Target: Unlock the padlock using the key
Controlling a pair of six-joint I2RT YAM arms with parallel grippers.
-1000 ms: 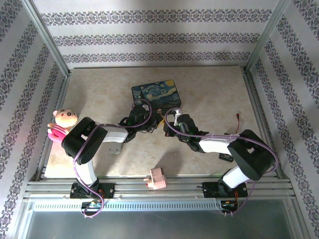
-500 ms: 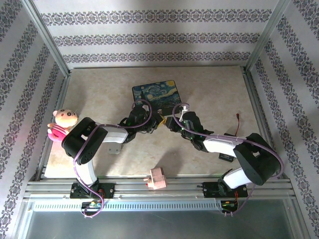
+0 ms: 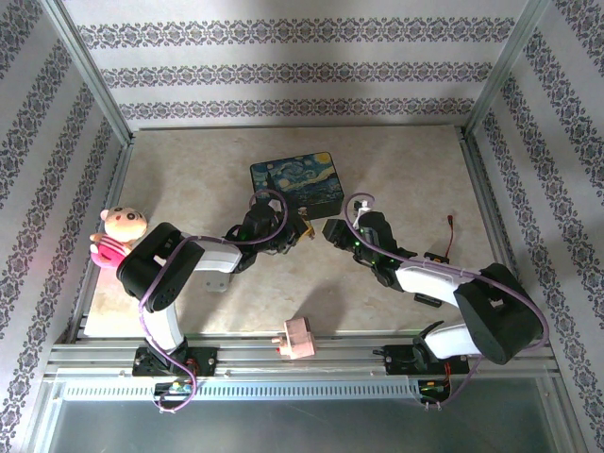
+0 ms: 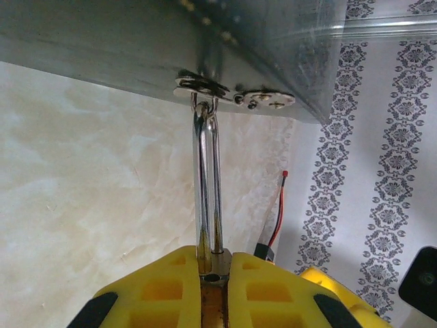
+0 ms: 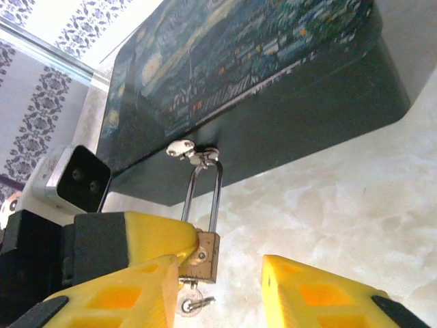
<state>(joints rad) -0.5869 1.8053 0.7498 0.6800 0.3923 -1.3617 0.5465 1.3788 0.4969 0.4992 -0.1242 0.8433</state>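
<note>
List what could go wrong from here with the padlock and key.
1. The key hangs from the underside of the padlock, with the right gripper open around it. One of its fingers sits close beside the key and could knock it out on retreat.
2. The shackle looks seated and is threaded through the hasp of the tin. If the left gripper, shut on the padlock, pulls now, the tin may drag.

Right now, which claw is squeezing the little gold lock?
The left gripper: its yellow fingers clamp the padlock, while the right gripper stands open beside it.
</note>
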